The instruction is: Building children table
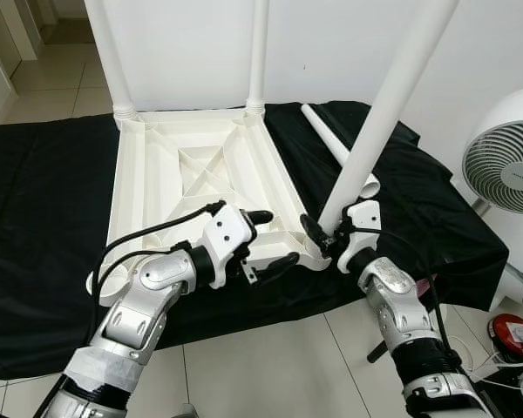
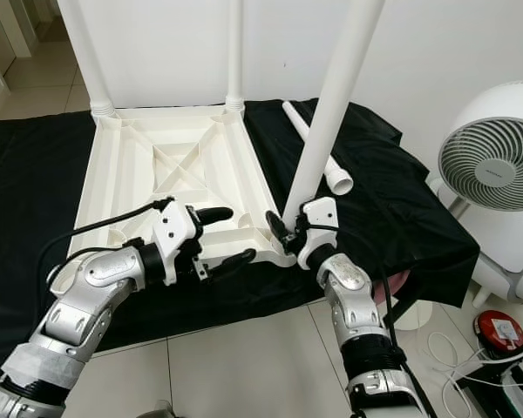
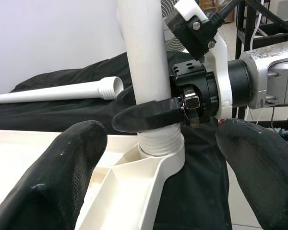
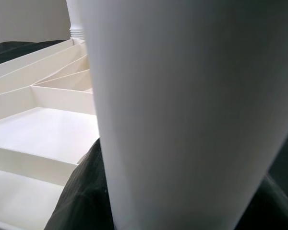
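Left pincer (image 1: 270,239) spread beside tabletop (image 1: 192,178); right pincer (image 1: 322,237) pinching third leg (image 1: 379,122) at corner socket, screwing-in step; next, likely twist home.

The tabletop (image 1: 192,178) looks like smooth white plastic with a slight sheen, its underside moulded into ribs. The 3 legs standing in it, like the near leg (image 1: 379,122), are the same smooth white plastic, and the near one has a ridged thread (image 3: 158,141) at its base. A loose leg (image 1: 336,144) beside the tabletop matches, with a ridged end. Under the tabletop lies a black cloth (image 1: 44,200), matt and softly creased. Beyond the cloth the floor (image 1: 270,366) is pale glossy tile. The left gripper (image 1: 272,239) has matt, finely grained black fingers (image 3: 48,182); both arms are brushed silver metal. The right gripper (image 1: 318,237) has a white plastic housing.
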Robot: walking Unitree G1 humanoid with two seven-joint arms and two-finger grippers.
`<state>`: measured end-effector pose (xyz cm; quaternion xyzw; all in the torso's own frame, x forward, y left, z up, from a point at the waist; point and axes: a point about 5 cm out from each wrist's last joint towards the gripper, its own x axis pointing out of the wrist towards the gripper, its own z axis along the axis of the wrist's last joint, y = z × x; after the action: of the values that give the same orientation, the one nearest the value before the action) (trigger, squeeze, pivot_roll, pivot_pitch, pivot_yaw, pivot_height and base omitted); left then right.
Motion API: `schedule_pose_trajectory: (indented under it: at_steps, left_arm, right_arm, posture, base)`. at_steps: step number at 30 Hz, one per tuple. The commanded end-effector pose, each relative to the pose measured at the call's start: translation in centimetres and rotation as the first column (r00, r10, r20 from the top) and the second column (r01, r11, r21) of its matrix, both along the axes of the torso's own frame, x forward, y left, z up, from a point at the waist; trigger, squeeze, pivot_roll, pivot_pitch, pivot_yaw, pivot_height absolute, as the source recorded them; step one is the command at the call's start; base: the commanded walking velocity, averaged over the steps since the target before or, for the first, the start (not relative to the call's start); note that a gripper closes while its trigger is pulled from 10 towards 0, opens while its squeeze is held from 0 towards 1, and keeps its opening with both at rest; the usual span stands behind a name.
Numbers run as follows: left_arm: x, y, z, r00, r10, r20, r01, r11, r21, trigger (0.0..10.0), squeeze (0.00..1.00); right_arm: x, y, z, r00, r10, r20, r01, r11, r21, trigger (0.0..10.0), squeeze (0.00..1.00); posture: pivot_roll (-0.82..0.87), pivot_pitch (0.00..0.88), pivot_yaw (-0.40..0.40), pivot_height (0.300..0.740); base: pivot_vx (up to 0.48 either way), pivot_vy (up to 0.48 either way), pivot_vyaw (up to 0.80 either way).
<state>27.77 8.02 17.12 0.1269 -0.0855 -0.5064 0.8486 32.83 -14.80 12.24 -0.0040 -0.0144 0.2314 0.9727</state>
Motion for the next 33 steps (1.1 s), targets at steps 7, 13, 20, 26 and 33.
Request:
schedule_pose_trajectory:
  at_steps: [7,13,20,26,33]
  left_arm:
    - [0.3,0.1,0.3,0.999,0.028,0.017,-0.028,1.000,0.013,10.0,0.00]
    - [0.2,0.2,0.3,0.999,0.029,0.017,-0.029,1.000,0.011,10.0,0.00]
    - [0.1,0.1,0.3,1.000,0.027,0.017,-0.027,1.000,0.010,10.0,0.00]
    - [0.1,0.2,0.4,0.999,0.032,0.017,-0.032,0.999,0.006,10.0,0.00]
    - [0.1,0.2,0.5,0.999,0.034,0.016,-0.034,0.999,0.003,10.0,0.00]
  right_arm:
    - [0.0,-0.4,-1.8,0.988,-0.032,-0.149,0.036,0.999,0.024,10.0,0.00]
    - [0.4,-0.1,-1.5,0.987,-0.021,-0.161,0.021,1.000,-0.004,10.0,0.00]
    - [0.9,-0.1,-1.3,0.984,-0.053,-0.168,0.054,0.999,-0.001,10.0,0.00]
    - [1.2,0.3,-0.8,0.949,-0.297,-0.101,0.305,0.950,0.073,10.0,0.00]
    - [1.0,2.0,-0.8,0.914,-0.386,-0.125,0.401,0.907,0.130,10.0,0.00]
  posture:
    - [0.00,0.000,-0.013,0.740]
    - [0.01,0.000,-0.016,0.740]
    - [0.01,0.000,-0.019,0.740]
    - [0.01,0.000,-0.023,0.740]
    - [0.01,0.001,-0.025,0.740]
  base:
    - [0.000,0.000,0.00]
    - [0.000,0.000,0.00]
    - [0.000,0.000,0.00]
    - [0.000,0.000,0.00]
    - [0.000,0.000,0.00]
